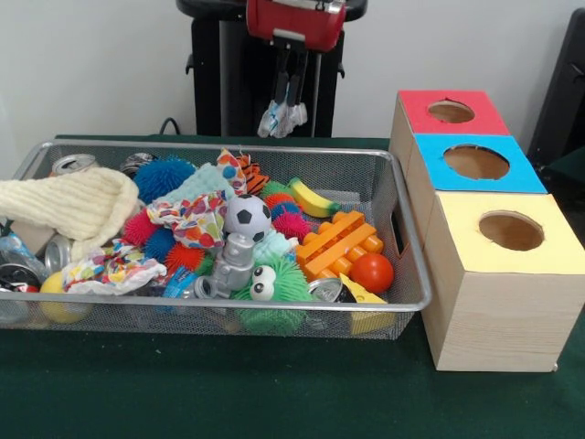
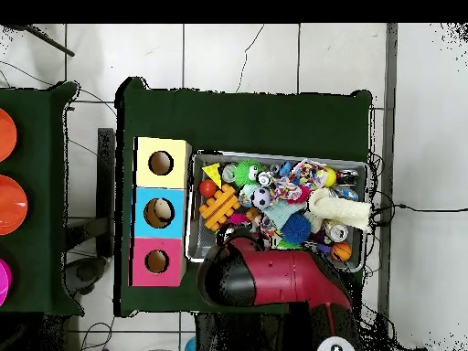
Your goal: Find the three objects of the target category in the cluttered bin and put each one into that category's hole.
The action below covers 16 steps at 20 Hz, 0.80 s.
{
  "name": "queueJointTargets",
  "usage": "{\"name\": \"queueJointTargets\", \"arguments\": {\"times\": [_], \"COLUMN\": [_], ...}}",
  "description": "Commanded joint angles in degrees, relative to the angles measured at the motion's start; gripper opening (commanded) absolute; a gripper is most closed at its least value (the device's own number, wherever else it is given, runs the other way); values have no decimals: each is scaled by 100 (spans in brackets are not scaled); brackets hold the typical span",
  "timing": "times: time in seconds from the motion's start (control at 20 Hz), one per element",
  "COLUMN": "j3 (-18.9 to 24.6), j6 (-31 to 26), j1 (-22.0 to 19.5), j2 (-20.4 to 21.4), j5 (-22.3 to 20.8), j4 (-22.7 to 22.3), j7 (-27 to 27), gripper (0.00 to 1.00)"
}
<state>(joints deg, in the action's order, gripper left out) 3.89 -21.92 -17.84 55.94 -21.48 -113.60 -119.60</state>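
The wire mesh bin [image 1: 228,146] is full of toys and sits left of the three boxes; it also shows in the overhead view [image 2: 274,156]. My gripper [image 1: 285,108] hangs above the bin's far rim, shut on a crushed clear plastic bottle [image 1: 280,121] that dangles from it. In the overhead view the red arm [image 2: 274,279] hides the gripper. A clear plastic piece with blue, possibly another bottle [image 1: 13,252], lies at the bin's left end. The red-topped box's hole [image 1: 451,112] is the farthest of the three, to the right of the gripper; it also shows in the overhead view [image 2: 157,261].
The blue-topped box [image 1: 476,162] and the yellow-topped box [image 1: 511,230] stand in a row in front of the red one. The bin holds spiky balls [image 1: 164,176], a soccer ball [image 1: 247,217], an orange block [image 1: 338,242], a cream knit cloth [image 1: 78,203] and cans [image 1: 73,164].
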Motion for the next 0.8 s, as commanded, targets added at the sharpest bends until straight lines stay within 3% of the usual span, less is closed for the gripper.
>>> {"name": "queueJointTargets", "arguments": {"times": [0.05, 0.3, 0.8], "j3": [800, 1012, 969], "j6": [-928, -1433, -1748], "j1": [-341, -497, -225], "j2": [773, 1266, 1411], "j5": [480, 864, 933], "j4": [-562, -626, -441], "j7": [693, 947, 508], "gripper": [0, 0, 0]}}
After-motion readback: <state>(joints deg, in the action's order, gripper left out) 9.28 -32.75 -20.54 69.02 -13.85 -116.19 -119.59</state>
